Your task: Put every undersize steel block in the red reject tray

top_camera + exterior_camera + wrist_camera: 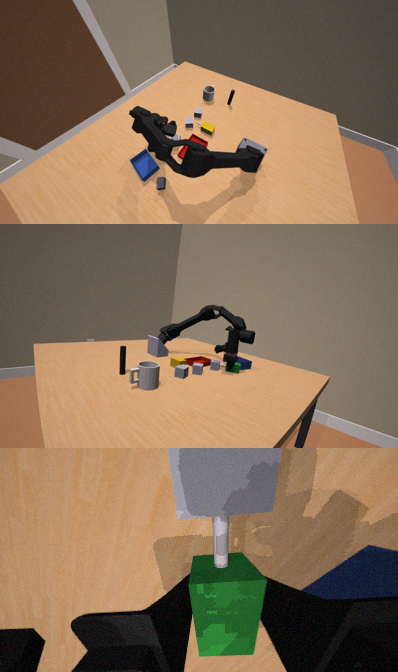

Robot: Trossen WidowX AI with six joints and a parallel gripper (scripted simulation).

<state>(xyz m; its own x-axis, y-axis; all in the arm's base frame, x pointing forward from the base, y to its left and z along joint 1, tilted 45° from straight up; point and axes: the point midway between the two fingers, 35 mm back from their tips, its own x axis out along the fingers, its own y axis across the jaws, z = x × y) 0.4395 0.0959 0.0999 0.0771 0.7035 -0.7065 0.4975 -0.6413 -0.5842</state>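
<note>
- I see a grey mug point(209, 93) point(148, 378) toward the top view's uppermost corner
- Black stick point(230, 97) point(122, 360), upright beside it
- Yellow block point(207, 128) point(177, 362), away from every edge
- Blue tray point(144, 165) point(245, 364) point(360, 578), toward the left edge
- Dark box point(161, 183) near that tray
</note>
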